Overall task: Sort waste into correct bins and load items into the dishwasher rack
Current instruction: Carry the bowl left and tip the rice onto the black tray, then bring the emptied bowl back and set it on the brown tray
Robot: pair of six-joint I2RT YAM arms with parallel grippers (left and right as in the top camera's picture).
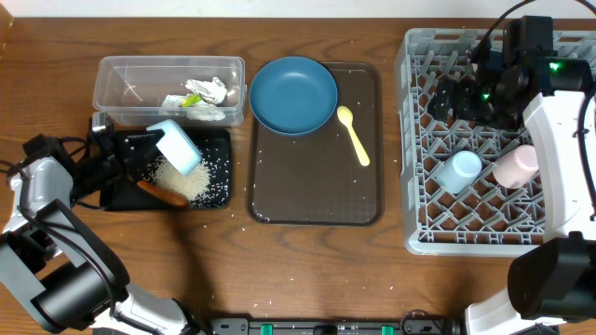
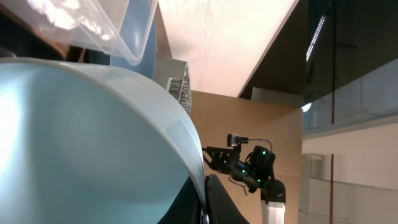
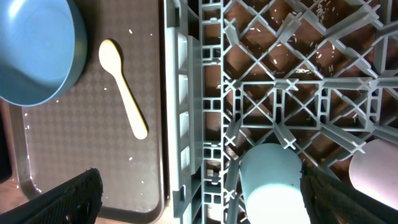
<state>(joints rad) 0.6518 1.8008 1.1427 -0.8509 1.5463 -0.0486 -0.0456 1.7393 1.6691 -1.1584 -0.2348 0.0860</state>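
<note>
My left gripper [image 1: 154,149] is shut on the rim of the small light blue bowl [image 1: 179,146], holding it tipped on its side over the black tray [image 1: 222,140]. In the left wrist view the bowl [image 2: 93,143] fills the lower left of the frame, with the jaws [image 2: 205,193] pinching its rim. Rice grains [image 1: 186,179] and a carrot piece [image 1: 164,194] lie in the black tray. The clear tub [image 1: 116,70] holds tissue [image 1: 210,90] and a green scrap [image 1: 189,100]. My right gripper [image 1: 456,98] [image 3: 214,199] is open and empty above the rack [image 1: 419,140], where the light blue cup [image 1: 459,170] [image 3: 270,180] and pink cup [image 1: 515,166] [image 3: 376,168] lie.
The dark blue bowl [image 1: 293,93] [image 3: 37,50] and yellow spoon [image 1: 354,135] [image 3: 124,87] sit on the brown tray [image 1: 317,186] [image 3: 81,143] between the bins and the rack [image 3: 193,93]. Loose rice is scattered on the wooden table [image 1: 233,251].
</note>
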